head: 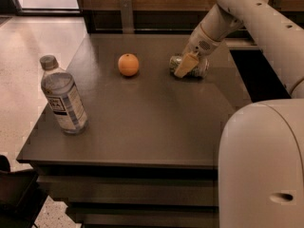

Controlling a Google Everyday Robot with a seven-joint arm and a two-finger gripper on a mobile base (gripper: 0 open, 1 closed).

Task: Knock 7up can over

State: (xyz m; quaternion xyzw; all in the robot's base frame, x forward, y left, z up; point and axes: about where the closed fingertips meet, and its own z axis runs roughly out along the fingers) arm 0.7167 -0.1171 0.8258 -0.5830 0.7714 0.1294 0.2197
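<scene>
End effector [184, 66] position: low over the counter [152, 127], near the far right corner, at the end of the white arm [247, 18] that reaches down from the upper right. It sits directly in front of the 7up can [201, 69] and covers the can's middle section. Whether the end effector is apart, together or clamped on the can cannot be told. Whether it touches the can cannot be told either.

7up can position: on the counter, close to the far edge and nearer the right edge than the left. It appears to lie on its side, long axis roughly parallel to the far edge. One end shows to the left of the end effector and the rest of the body shows to the right.

Other items on the counter:
- Orange [128, 64]: left of the can, apart from it, at about the same depth from the far edge.
- Water bottle [63, 99]: upright, grey cap on, near the left edge, well apart from the can.

Robot body [261, 165]: a large white housing that covers the near right corner of the counter.
</scene>
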